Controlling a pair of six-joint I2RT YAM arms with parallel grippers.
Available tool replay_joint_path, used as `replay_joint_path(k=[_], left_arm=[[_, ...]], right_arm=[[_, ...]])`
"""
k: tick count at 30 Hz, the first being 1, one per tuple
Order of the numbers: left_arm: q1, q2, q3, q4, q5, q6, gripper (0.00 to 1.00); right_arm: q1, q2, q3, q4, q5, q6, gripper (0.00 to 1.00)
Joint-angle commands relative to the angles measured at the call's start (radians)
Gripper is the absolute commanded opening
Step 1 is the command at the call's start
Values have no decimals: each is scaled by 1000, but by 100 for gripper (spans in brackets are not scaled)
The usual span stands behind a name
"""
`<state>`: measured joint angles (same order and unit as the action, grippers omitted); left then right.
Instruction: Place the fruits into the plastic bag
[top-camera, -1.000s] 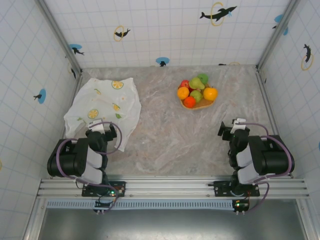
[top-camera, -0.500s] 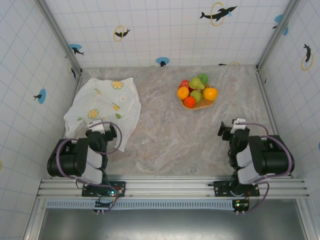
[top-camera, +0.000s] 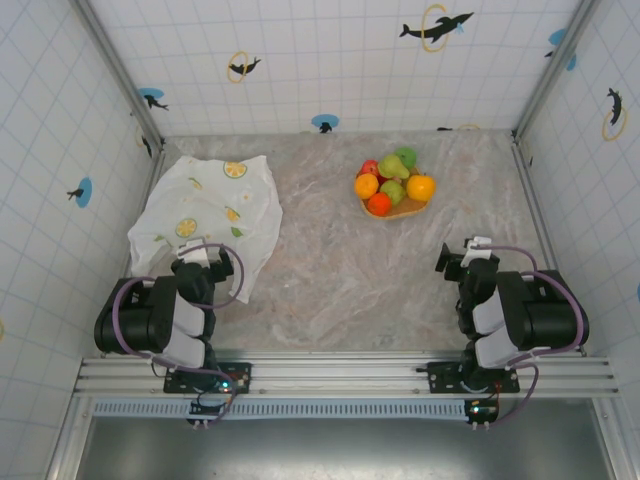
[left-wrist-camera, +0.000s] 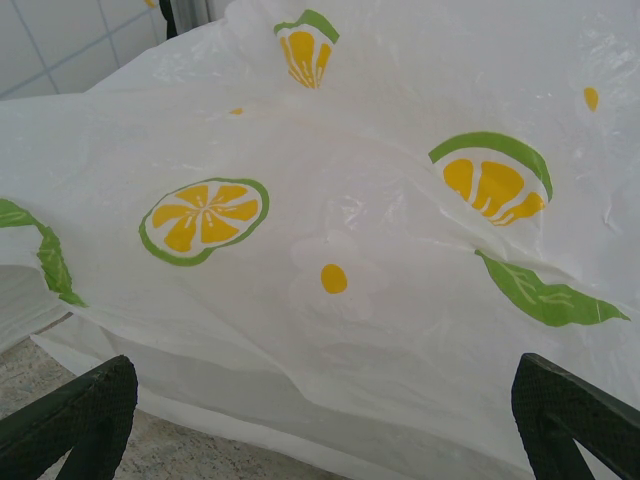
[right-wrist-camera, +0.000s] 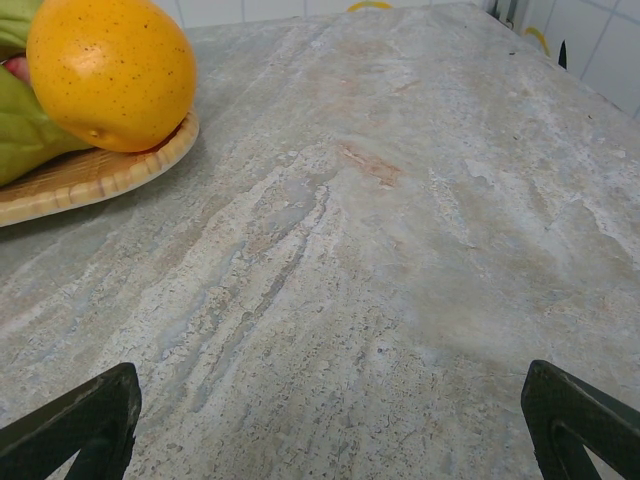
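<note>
Marble-look table (top-camera: 340, 270): fruits (top-camera: 393, 182) piled on tan tray (top-camera: 409, 212), ahead-left of right gripper (top-camera: 460, 260), jaws wide apart, empty. Plastic bag (top-camera: 208, 212) lies flat just ahead of left gripper (top-camera: 207, 266), jaws apart. Right arm nearer fruits.

Orange (right-wrist-camera: 110, 70) cut by top edge, pear (right-wrist-camera: 20, 140) and tray (right-wrist-camera: 90, 185) by left; plastic bag (left-wrist-camera: 330, 320) overruns frame edges

White plastic bag (top-camera: 208, 205) printed with green-yellow citrus slices.
</note>
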<state>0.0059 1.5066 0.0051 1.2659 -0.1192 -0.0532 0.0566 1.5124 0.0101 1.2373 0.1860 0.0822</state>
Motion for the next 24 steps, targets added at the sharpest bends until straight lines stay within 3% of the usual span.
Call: replay_joint_path(k=[1, 6, 11, 16, 19, 21, 24], left_arm=[[6, 8, -5, 18, 14, -14, 98], [6, -18, -2, -4, 9, -13, 98], [6, -192, 97, -349, -84, -91, 98], [6, -343, 158, -559, -188, -359, 98], [6, -396, 285, -829, -235, -577, 98], [6, -398, 378, -972, -167, -658, 98], [6, -395, 457, -1059, 31, -674, 98]], right_arm=[[-9, 4, -16, 28, -6, 1, 100], [-6, -66, 0, -52, 39, 7, 100], [-11, -264, 29, -243, 141, 68, 100], [-54, -464, 111, -486, 190, 209, 100], [-62, -553, 172, -614, 200, 286, 100], [-61, -598, 185, -645, 153, 310, 100], [-59, -649, 197, -681, 90, 394, 100]])
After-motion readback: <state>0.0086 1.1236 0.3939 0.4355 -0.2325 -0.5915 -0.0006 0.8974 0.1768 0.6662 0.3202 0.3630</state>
